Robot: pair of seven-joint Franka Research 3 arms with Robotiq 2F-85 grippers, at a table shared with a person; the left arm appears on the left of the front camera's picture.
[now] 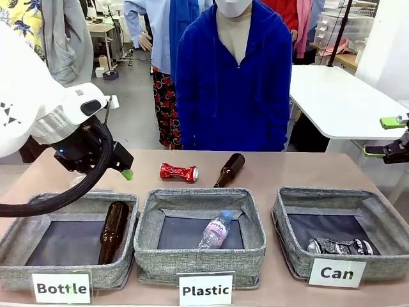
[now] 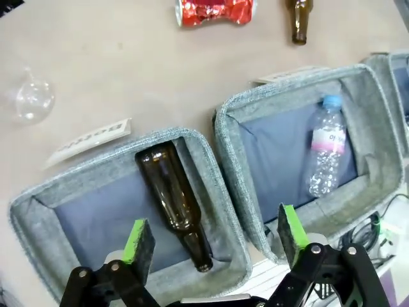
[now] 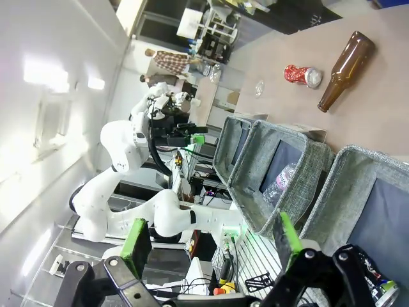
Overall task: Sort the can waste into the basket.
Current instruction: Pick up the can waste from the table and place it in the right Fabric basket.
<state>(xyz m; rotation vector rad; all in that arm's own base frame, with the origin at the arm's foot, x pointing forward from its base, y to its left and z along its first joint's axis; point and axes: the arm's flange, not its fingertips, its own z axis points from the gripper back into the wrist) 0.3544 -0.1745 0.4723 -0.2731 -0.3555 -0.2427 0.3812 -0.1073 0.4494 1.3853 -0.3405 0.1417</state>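
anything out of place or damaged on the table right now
Three things lie loose on the table, outside any basket: a crushed red can, a brown bottle on its side and a clear see-through item behind the Bottle basket. The red can belongs in the Can basket, where a black-and-silver can, also crushed, already lies.

The crushed red metal can lies behind the middle grey woven bin. The crushed black-and-silver can lies in the right-hand basket.

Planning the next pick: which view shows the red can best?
Front view: the crushed red can lies whole on the table. Left wrist view crops it at the top edge; right wrist view shows it small, far off.
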